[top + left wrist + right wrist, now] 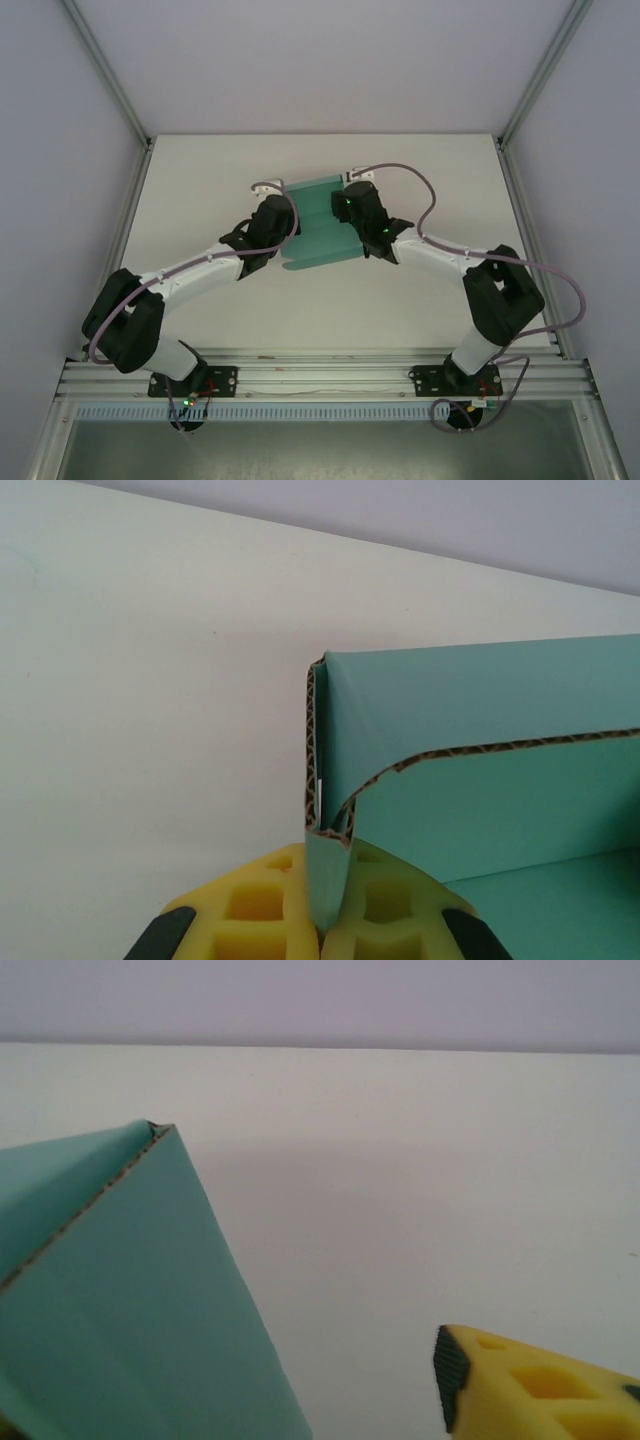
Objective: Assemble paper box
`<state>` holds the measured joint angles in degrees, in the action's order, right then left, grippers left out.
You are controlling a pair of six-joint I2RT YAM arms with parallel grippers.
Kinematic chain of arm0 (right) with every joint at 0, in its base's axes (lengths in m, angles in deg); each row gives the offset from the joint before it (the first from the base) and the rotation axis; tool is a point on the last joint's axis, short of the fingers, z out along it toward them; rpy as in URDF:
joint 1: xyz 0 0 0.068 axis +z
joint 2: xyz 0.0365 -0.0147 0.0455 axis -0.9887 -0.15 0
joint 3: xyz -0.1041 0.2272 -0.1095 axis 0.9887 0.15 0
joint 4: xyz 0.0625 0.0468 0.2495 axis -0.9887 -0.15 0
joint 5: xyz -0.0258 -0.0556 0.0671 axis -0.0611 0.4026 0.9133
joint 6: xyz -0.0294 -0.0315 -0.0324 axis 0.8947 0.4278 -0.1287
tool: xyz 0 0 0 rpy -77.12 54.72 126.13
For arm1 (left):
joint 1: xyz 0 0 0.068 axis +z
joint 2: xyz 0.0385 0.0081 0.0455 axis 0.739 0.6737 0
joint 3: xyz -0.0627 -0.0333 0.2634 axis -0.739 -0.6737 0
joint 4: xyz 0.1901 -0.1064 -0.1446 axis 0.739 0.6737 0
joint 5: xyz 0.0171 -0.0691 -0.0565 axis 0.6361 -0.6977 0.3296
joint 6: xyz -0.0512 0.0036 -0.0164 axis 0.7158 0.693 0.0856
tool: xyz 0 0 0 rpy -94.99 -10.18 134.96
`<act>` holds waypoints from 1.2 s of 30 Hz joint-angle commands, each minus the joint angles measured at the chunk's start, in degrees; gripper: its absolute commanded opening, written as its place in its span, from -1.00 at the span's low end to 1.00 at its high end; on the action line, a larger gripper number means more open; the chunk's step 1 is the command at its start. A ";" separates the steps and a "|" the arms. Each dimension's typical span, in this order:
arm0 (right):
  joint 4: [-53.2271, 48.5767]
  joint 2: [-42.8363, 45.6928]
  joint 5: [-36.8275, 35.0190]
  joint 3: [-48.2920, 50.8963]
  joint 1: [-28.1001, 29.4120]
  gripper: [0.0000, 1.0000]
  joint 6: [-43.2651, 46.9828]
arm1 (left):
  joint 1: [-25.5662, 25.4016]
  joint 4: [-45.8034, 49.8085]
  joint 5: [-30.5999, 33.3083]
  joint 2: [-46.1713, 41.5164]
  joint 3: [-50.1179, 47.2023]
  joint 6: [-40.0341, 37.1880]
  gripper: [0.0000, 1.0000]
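Two arms are working a teal paper box at mid-desk

The paper box [318,228], partly folded with its walls raised, is held up over the white desk [200,190] between the two wrists. The left gripper [325,925] is clamping a corrugated corner wall of the box between its yellow pads [250,910]. The right gripper [347,205] is standing open at the box's far right corner, its visible yellow finger [520,1385] hanging clear of the card.
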<state>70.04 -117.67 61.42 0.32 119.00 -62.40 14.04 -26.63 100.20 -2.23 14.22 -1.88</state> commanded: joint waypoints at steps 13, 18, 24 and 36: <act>-0.42 23.55 6.32 12.00 -0.68 1.00 -5.70 | 5.11 2.63 -11.60 1.43 4.97 -13.65 -1.00; -20.47 31.39 2.18 11.56 -5.17 1.00 -12.01 | 6.29 24.22 -25.37 6.33 16.53 -38.71 -1.00; -31.15 36.00 1.54 14.14 -6.38 1.00 -11.82 | 2.02 40.48 -22.06 11.35 21.36 -58.51 -1.00; -31.20 38.31 1.12 17.22 -7.67 1.00 -13.22 | -6.14 41.47 -5.18 30.79 31.19 -62.04 -1.00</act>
<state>39.14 -80.62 64.00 16.83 111.68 -74.51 9.28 14.35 87.67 25.25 43.40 -60.79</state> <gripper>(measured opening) 0.998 0.062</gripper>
